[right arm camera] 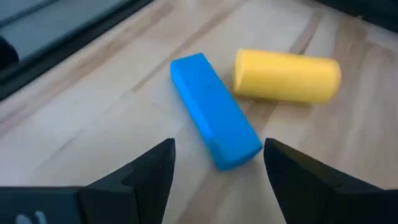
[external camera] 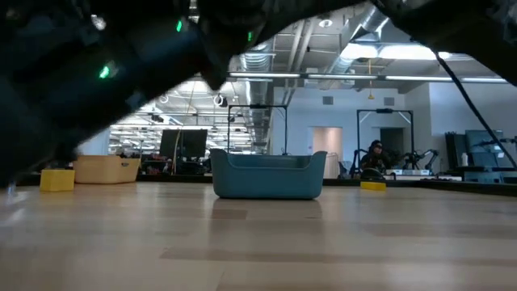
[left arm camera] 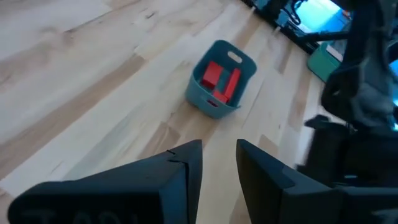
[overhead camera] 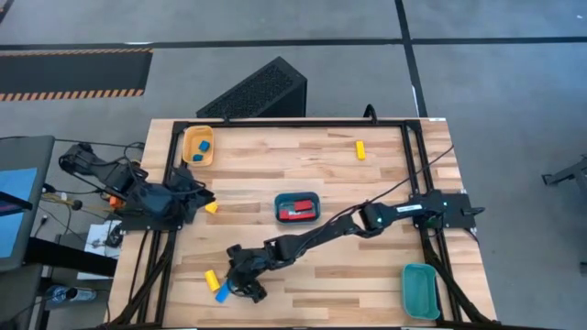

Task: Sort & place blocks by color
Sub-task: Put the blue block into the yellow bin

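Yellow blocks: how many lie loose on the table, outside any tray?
3: one yellow block near the far edge, one beside the left claw, and one next to the blue block at the right claw. The arms may hide others.

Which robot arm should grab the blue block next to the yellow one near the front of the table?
The right arm, probably. Its claw is open and hangs right over the blue block, beside the yellow block. The left claw waits far off at the table's left edge, facing the teal tray of red blocks.

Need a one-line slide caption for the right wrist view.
Right gripper, open, poised over blue block beside yellow block.
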